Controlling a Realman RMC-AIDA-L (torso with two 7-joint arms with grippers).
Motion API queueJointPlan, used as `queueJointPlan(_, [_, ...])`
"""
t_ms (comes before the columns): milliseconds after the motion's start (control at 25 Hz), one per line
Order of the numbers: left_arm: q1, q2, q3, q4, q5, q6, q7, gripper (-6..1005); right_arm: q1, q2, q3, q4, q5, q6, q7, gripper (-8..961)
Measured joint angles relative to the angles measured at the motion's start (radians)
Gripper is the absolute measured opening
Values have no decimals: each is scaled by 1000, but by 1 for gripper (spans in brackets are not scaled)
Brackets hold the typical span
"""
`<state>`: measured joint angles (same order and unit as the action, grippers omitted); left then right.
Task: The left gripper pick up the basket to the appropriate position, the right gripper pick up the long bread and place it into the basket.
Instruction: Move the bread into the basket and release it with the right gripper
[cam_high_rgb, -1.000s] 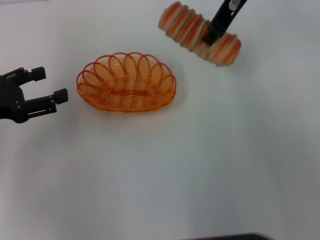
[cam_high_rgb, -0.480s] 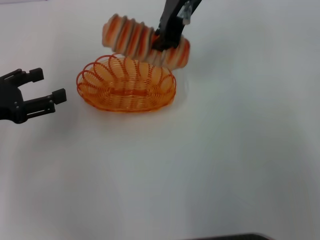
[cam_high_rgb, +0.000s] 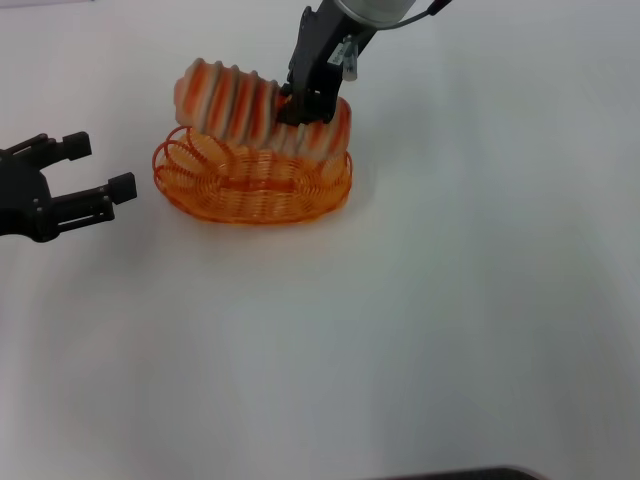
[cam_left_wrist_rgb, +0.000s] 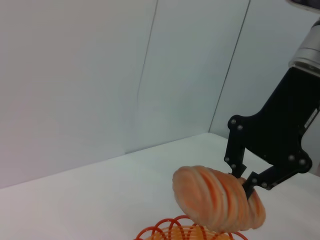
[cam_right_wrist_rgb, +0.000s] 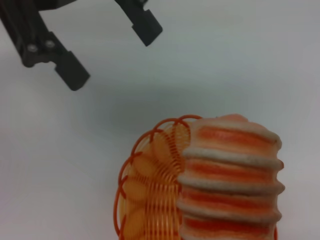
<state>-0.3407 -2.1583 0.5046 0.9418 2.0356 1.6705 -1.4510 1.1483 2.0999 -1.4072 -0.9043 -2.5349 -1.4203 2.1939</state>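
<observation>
The right tool (cam_high_rgb: 300, 105) pinches the long bread (cam_high_rgb: 262, 110) over the basket (cam_high_rgb: 252, 185); the left tool (cam_high_rgb: 95, 168) waits spread, left.

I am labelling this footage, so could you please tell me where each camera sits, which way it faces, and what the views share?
Head view: looks forward and down at the table; left gripper open beside the basket, right gripper holding the long bread over it.
Left wrist view: looks across at the bread, the right gripper's fingers and a wall.
Right wrist view: looks down on bread, basket, and the left gripper's fingers.
All share bread and basket.
</observation>
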Motion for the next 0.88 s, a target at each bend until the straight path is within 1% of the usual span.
queueJointPlan(240, [-8, 0, 0, -8, -1, -7, 0, 875, -2, 1, -5, 10, 15, 0, -12, 151])
queueJointPlan(480, [-14, 1, 0, -9, -2, -19, 0, 875, -14, 2, -4, 18, 30, 18, -9, 234])
queueJointPlan(880, [-25, 2, 0, -11, -7, -22, 0, 875, -38, -3, -1, 13, 48, 78, -15, 487])
